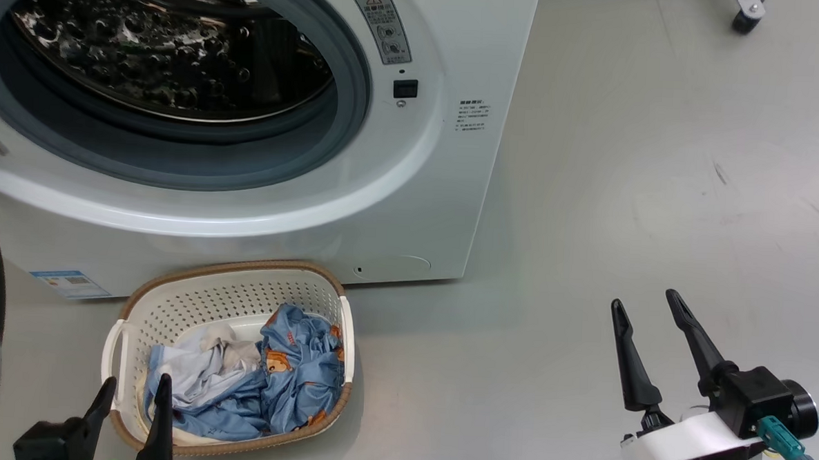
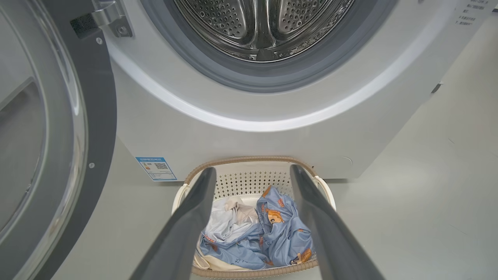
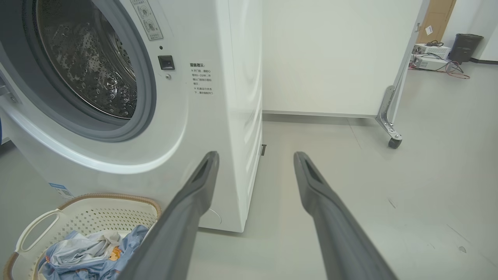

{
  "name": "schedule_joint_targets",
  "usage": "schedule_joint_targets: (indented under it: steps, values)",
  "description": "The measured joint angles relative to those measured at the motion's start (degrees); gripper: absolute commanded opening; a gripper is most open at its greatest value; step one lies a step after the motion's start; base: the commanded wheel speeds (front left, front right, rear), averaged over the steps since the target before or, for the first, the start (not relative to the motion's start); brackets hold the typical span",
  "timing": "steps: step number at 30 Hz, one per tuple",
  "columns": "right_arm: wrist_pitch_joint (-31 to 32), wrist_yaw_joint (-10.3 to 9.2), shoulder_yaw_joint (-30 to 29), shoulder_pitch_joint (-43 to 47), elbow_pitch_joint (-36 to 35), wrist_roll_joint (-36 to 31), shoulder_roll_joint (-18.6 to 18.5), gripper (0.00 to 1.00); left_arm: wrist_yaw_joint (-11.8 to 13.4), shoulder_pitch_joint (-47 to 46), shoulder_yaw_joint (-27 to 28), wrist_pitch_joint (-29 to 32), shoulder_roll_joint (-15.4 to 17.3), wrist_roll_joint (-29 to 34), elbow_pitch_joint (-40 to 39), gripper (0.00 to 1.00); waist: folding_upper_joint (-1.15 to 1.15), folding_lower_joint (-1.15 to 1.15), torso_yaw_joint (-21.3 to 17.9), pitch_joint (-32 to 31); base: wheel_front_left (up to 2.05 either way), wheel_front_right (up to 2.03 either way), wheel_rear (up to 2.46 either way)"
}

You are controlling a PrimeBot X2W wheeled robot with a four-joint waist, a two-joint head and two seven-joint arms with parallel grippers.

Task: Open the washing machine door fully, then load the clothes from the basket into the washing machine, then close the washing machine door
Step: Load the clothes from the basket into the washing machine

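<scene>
At the far left we see the large round washing machine door (image 2: 58, 136), with its glossy black rim and bulging clear glass bowl, standing wide open on its metal hinge (image 2: 107, 17). Just right of it, at the bottom of the head view, our left gripper (image 1: 137, 380) has its two long dark fingers spread apart with nothing between them. It sits at the near left corner of the small cream-white perforated plastic basket (image 1: 240, 299) with the brown woven-look rim, though we cannot tell whether a finger touches that rim. The basket stands on the floor directly before the machine. In it lie the clothes (image 1: 300, 370), crumpled light blue fabric with small orange prints heaped toward the right and white and grey cloth toward the left. Behind the basket rises the big white front-loading washing machine (image 1: 439, 190). Its grey rubber gasket (image 1: 352, 96) rings the shiny perforated steel drum (image 1: 162, 46), and a blue sticker (image 1: 68, 283) sits low on its front at the left. Further right, well apart from the machine, our right gripper (image 1: 643, 300) hovers over the bare grey floor (image 1: 661, 165), its fingers parted and empty. A small caster wheel (image 1: 745, 15) shows at the top right.
</scene>
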Motion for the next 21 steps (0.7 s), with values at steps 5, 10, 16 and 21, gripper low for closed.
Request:
schedule_joint_targets:
  steps: [5, 10, 16, 21]
  values:
    - [0.00, 0.00, 2.14, -2.29, -0.31, 0.00, 0.94, 1.00, -0.27, -3.16, 0.22, 3.88, 0.31, -3.36, 2.91, 1.00, 0.00, 0.00, -1.80, 3.71, 0.00, 0.00, 0.00]
    - [0.00, 0.00, 3.33, -3.71, -0.33, 0.00, 0.98, 1.00, -0.29, -6.30, 0.70, 7.72, 3.22, -4.79, 5.75, 1.00, 0.00, 0.00, -4.07, 7.46, 0.00, 0.00, 0.00]
    - [0.00, 0.00, 4.19, -5.84, -0.46, 0.00, 1.21, 1.00, -0.31, -10.32, 0.63, 11.47, 4.98, -5.92, 8.09, 1.00, 0.00, 0.00, -6.46, 11.36, 0.00, 0.00, 0.00]
    - [0.00, 0.00, 5.20, -8.32, -1.15, 0.08, 1.40, 1.00, -0.35, -14.34, 0.66, 14.02, 5.67, -7.47, 9.60, 1.00, 0.00, 0.00, -8.72, 15.43, 0.00, 0.00, 0.00]
